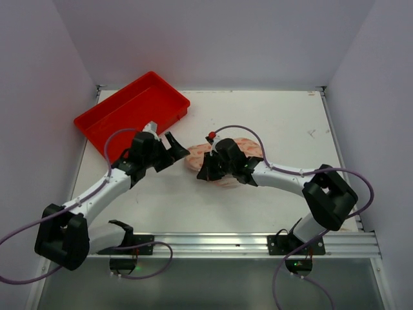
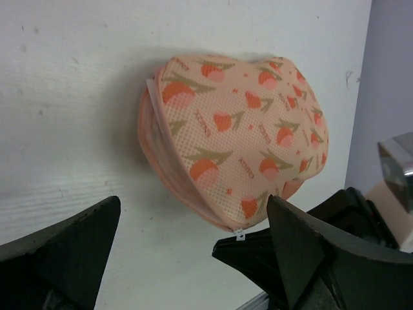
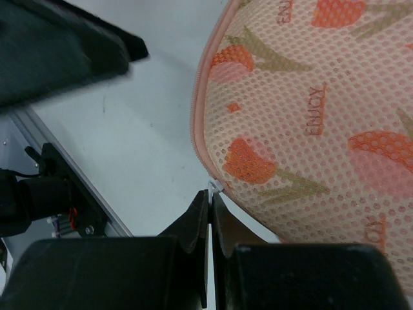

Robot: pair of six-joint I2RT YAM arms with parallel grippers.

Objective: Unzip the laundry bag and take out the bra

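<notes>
right fingers (image 3: pixel 193 226) tight together on the zip pull (image 3: pixel 215 187) of the laundry bag (image 3: pixel 310 129); left fingers (image 2: pixel 303 252) wide apart, empty

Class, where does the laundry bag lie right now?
In the top external view the laundry bag lies near the middle of the table, right of the red tray, with the right gripper at its near-left zip edge.

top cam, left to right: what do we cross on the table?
Red tray → left end effector → laundry bag → right arm's elbow. The right end effector is left out: it overlaps the bag's left part.
</notes>
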